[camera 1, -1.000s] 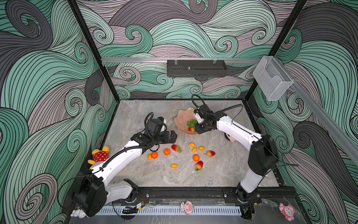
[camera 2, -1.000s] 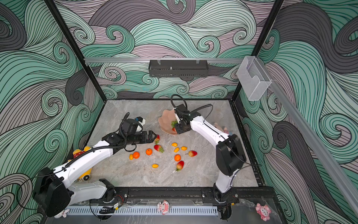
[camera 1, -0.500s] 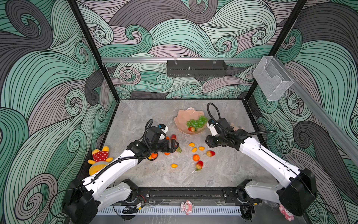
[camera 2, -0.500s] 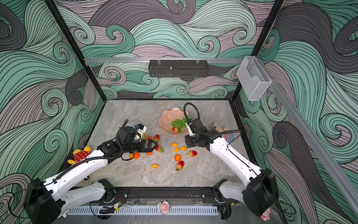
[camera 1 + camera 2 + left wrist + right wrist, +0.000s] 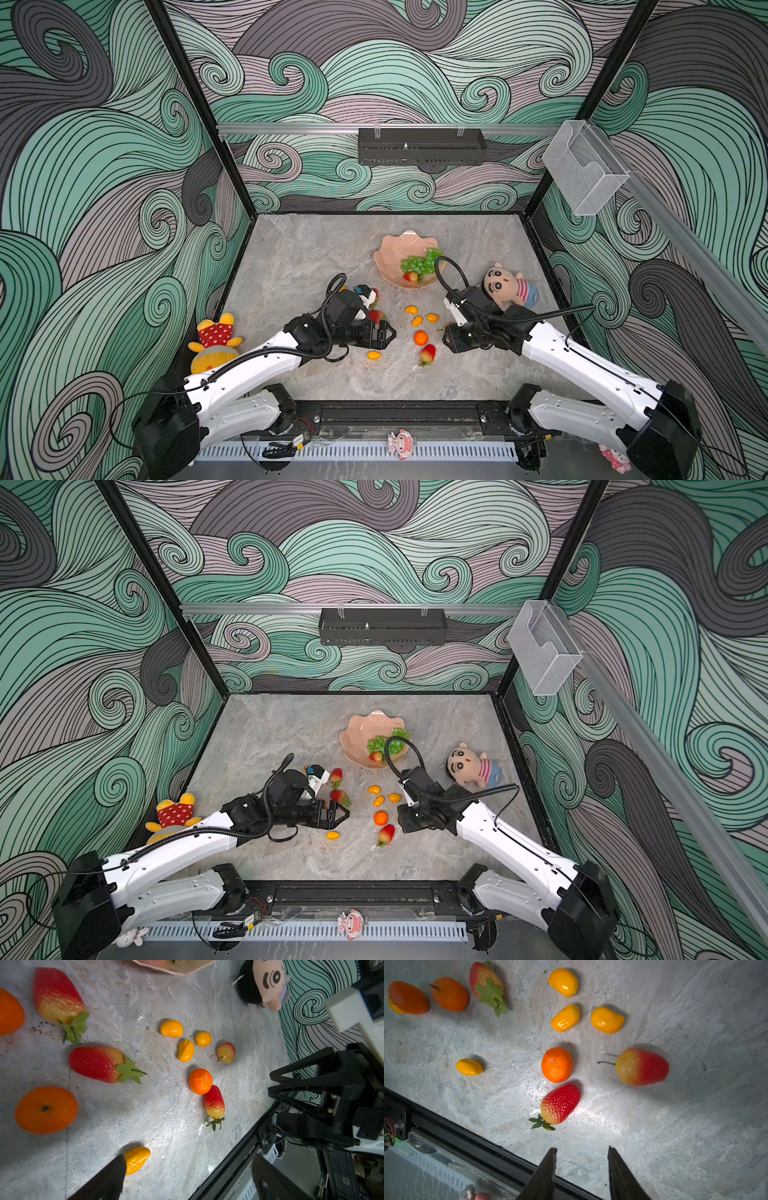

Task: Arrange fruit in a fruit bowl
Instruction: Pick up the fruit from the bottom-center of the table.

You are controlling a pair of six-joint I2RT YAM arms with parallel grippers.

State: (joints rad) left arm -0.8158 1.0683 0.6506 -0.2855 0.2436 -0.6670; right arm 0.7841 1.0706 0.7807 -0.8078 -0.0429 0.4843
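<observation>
The left gripper (image 5: 387, 333) stood with its jaws spread wide and empty, one fingertip just beside a yellow oval (image 5: 374, 355) on the table (image 5: 307, 257). The right gripper (image 5: 581, 1148) was partly open, with nothing between its jaws, and pointed toward a tangerine (image 5: 420, 337) and a loose strawberry (image 5: 428, 354). The fruit bowl (image 5: 388, 254) sat farther back, holding the grape bunch (image 5: 419, 262) and a small strawberry (image 5: 410, 276); the other fruit lay scattered on the table.

Right gripper (image 5: 582, 1149) tips apart, nothing btwn. Landmark: mid tangerine (image 5: 557, 1065). Strawberry (image 5: 560, 1103) touches it on gripper side; three yellow ovals (image 5: 565, 1018) near, opp. side; leafless strawberry (image 5: 641, 1067) beside it; lone oval (image 5: 469, 1067) apart from it.
</observation>
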